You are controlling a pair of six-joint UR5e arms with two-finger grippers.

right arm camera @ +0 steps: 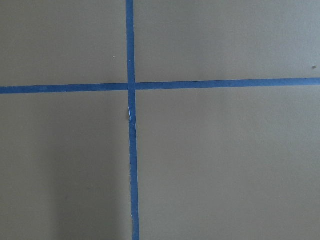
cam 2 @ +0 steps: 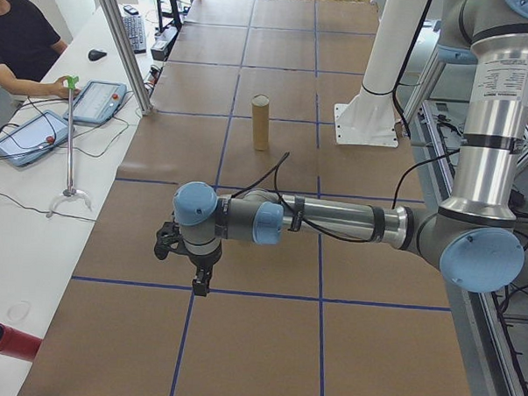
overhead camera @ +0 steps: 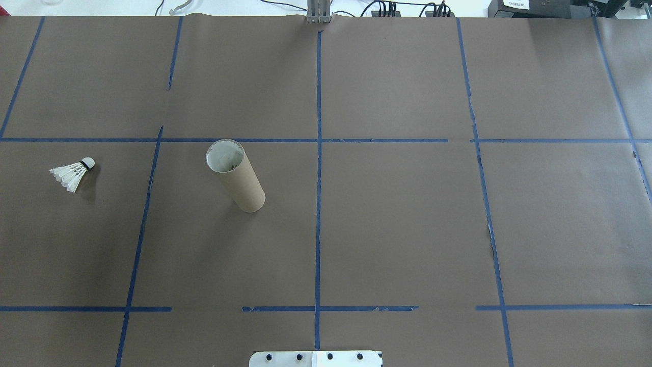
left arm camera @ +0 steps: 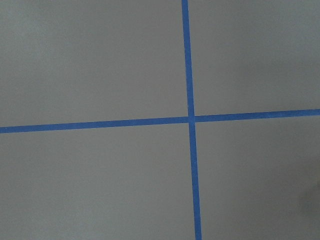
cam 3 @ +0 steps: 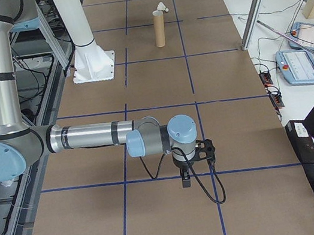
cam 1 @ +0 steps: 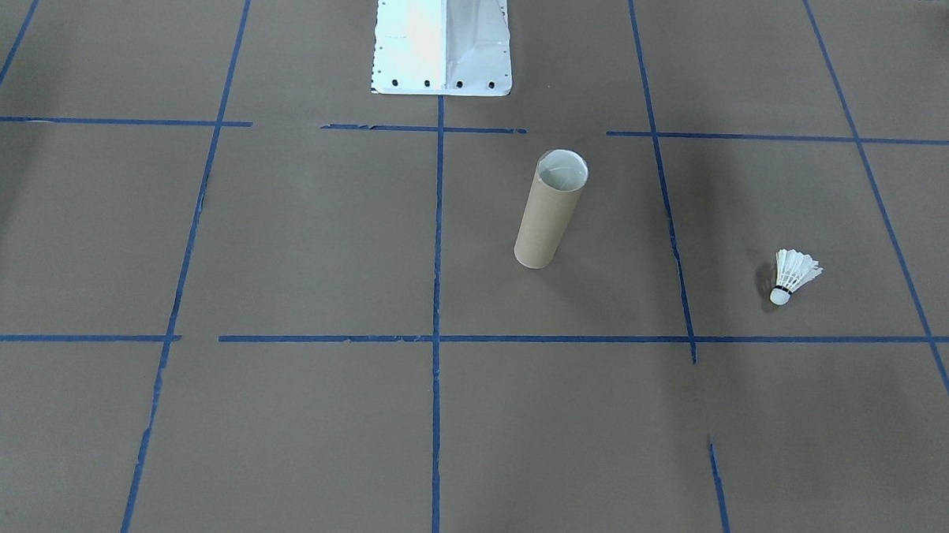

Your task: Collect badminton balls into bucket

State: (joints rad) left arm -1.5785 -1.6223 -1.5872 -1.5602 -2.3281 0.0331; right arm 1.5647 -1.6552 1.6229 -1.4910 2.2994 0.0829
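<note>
One shuttlecock (overhead camera: 74,172) lies loose, well left of the tube (overhead camera: 235,175).
Pickup not begun; left claw (cam 2: 197,267) must reach it; claw openings untellable.

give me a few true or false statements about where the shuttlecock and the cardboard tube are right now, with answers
1. The shuttlecock lies on the table, outside the tube. True.
2. The tube lies on its side. False: it stands upright with its open mouth up.
3. In the overhead view the shuttlecock is to the left of the tube, on the robot's left side. True.
4. A gripper is holding the shuttlecock. False: no gripper shows near it in the overhead or front-facing view, and it rests alone on the brown paper.
5. The shuttlecock touches the tube. False: a blue tape line runs between them.
</note>
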